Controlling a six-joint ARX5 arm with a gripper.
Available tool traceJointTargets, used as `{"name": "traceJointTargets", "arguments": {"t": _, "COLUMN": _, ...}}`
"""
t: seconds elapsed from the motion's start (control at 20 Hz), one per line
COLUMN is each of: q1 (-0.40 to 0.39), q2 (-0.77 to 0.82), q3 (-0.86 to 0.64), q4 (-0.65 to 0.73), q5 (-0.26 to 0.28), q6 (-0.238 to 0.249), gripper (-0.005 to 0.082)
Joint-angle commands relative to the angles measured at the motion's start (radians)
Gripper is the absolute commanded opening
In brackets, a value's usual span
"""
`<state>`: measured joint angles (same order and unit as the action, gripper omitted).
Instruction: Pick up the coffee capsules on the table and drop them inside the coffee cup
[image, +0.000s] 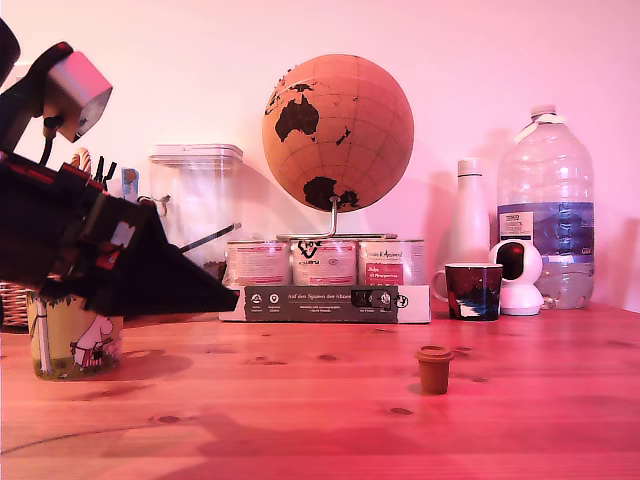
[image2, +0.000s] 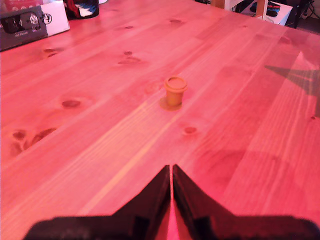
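A brown coffee capsule (image: 434, 368) stands upright on the wooden table, right of centre in the exterior view; the wrist view shows this capsule (image2: 175, 91) well ahead of the fingertips. My gripper (image: 232, 296) hangs at the exterior view's left, above the table and pointing right, far from the capsule. In the wrist view the gripper (image2: 171, 169) is shut, its black fingers pressed together with nothing between them. The yellow-green coffee cup (image: 72, 342) with a white cartoon figure stands under the arm at the far left, its top hidden by the arm.
Along the back stand a clear canister (image: 197, 205), a cork globe (image: 338, 118) over three tins, a dark flat box (image: 325, 302), a small dark mug (image: 473, 290), a white bottle (image: 468, 215), a white camera (image: 520, 275) and a large water bottle (image: 546, 205).
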<state>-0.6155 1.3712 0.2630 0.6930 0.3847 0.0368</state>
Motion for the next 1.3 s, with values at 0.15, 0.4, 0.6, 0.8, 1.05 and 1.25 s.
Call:
{"name": "traceJointTargets", "arguments": {"t": 0.15, "q1": -0.005, "q2": -0.002, "q3": -0.014, "q4": 0.012, "q5": 0.0, "q6": 0.009, "gripper": 0.0058}}
{"name": "traceJointTargets", "arguments": {"t": 0.4, "q1": -0.016, "q2": -0.002, "q3": -0.014, "q4": 0.027, "q5": -0.006, "q6": 0.018, "gripper": 0.0749}}
{"name": "traceJointTargets", "arguments": {"t": 0.6, "q1": -0.016, "q2": -0.001, "q3": -0.014, "q4": 0.025, "q5": -0.032, "q6": 0.024, "gripper": 0.0748}}
{"name": "traceJointTargets", "arguments": {"t": 0.8, "q1": -0.016, "q2": 0.053, "q3": -0.014, "q4": 0.084, "q5": -0.033, "q6": 0.024, "gripper": 0.0748}}
{"name": "traceJointTargets", "arguments": {"t": 1.05, "q1": -0.039, "q2": 0.187, "q3": -0.012, "q4": 0.222, "q5": -0.026, "q6": 0.024, "gripper": 0.0748}}
{"name": "traceJointTargets", "arguments": {"t": 1.25, "q1": -0.057, "q2": 0.265, "q3": 0.019, "q4": 0.266, "q5": -0.026, "q6": 0.052, "gripper": 0.0748}}
